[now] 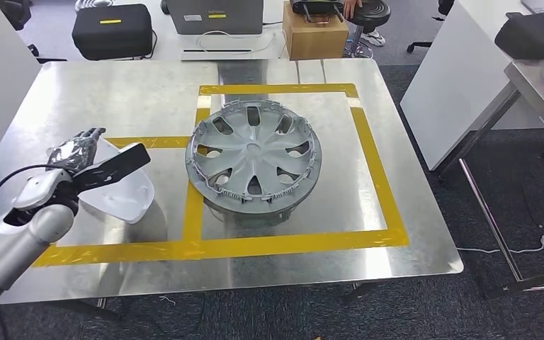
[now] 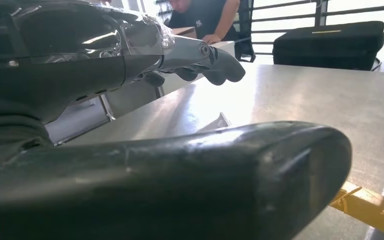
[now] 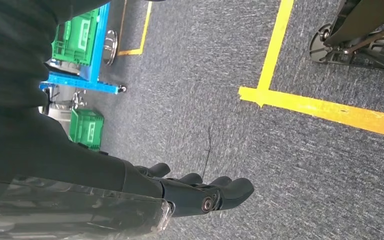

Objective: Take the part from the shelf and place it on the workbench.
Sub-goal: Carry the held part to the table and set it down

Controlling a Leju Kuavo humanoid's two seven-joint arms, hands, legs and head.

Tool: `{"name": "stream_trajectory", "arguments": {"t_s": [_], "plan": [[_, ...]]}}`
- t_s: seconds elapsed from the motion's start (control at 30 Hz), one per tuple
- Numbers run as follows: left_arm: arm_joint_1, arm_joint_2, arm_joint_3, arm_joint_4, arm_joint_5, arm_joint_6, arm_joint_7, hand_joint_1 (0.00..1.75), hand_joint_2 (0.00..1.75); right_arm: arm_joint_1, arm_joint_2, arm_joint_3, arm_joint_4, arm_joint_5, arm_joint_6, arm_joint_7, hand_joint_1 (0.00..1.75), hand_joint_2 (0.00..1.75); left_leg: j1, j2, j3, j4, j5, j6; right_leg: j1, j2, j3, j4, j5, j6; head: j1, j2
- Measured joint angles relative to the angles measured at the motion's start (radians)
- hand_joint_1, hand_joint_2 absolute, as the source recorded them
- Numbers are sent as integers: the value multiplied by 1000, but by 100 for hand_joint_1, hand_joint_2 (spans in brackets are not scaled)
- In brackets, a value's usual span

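Note:
A white curved shell part [image 1: 126, 200] lies on the metal workbench [image 1: 113, 99], left of the yellow-taped rectangle. My left hand [image 1: 79, 157] hovers over the part's left side with fingers spread and thumb [image 1: 122, 162] stretched out across it, holding nothing. In the left wrist view the thick thumb [image 2: 220, 180] fills the foreground, the fingers [image 2: 215, 62] reach out straight above the tabletop, and a pale edge of the part [image 2: 219, 123] peeks between them. My right hand [image 3: 190, 192] hangs over grey carpet, fingers loosely extended and empty.
A grey wheel cover [image 1: 253, 154] sits inside the yellow tape frame [image 1: 377, 166]. Behind the bench are black cases [image 1: 112, 30], a cardboard box [image 1: 314, 34] and a stool [image 1: 365, 14]. A person [image 2: 200, 17] leans at the far side. White and metal tables [image 1: 538, 85] stand right.

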Motion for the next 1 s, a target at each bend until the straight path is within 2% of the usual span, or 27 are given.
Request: {"name": "stream_trajectory", "arguments": {"t_s": [0.13, 0.2, 0.27, 0.33, 0.4, 0.5, 0.6, 0.7, 0.87, 1.0], "plan": [[36, 48, 54, -19, 113, 64, 68, 0, 0, 5, 1, 0, 0, -6, -2, -2, 0, 175, 0, 12, 1, -2, -1, 0, 1, 5, 1, 1, 0, 0, 0, 0], [80, 103, 115, -36, 174, 73, 102, 0, 0, 12, 2, 0, 0, -10, -5, -4, 0, 175, 0, 24, 4, -3, -3, -1, 1, 14, 1, 1, 0, 0, 0, 0], [171, 168, 225, -61, 191, 15, 108, 0, 0, 23, 3, 0, 0, -12, -6, -2, 0, 175, -1, 43, 11, -7, -6, -1, 0, 28, 4, 1, 0, -1, 1, 0], [323, 213, 410, -106, 187, -120, 86, 0, 0, 38, 6, -1, 0, -13, -5, 6, 0, 175, -3, 68, 25, -12, -12, -1, -4, 50, 9, -1, -1, -3, 0, 0], [463, 228, 642, -150, 183, -230, 54, 0, 0, 55, 7, -2, 0, -12, -4, 11, 0, 175, -2, 90, 34, -15, -19, -2, -3, 72, 11, -2, -2, -5, -1, 0], [604, 229, 978, -203, 176, -232, 77, 0, 0, 77, 8, -3, 0, -9, -2, 16, 0, 175, -1, 107, 37, -17, -25, -8, 0, 91, 12, -2, -1, -8, -1, 0], [711, 226, 1175, -264, 193, -191, 110, 0, 0, 88, 7, -4, 0, -5, 2, 24, 0, 175, -2, 96, 40, -18, -26, -8, 0, 82, 14, -4, -2, -9, -6, 0], [765, 225, 1288, -303, 196, -179, 111, 0, 0, 83, 7, -4, 0, -2, 3, 26, 0, 175, -1, 68, 38, -18, -24, -6, 1, 57, 18, -6, -5, -11, -3, 0], [805, 220, 1415, -345, 197, -178, 111, 0, 0, 74, 7, -4, 0, -1, 4, 26, 0, 175, -1, 36, 37, -17, -22, -5, 2, 27, 28, -10, -11, -11, -3, 0], [815, 210, 1481, -365, 185, -185, 111, 0, 0, 65, 7, -4, 0, 0, 1, 26, 0, 175, -1, 27, 37, -17, -21, -5, 2, 18, 31, -12, -12, -10, -3, 0]]}}
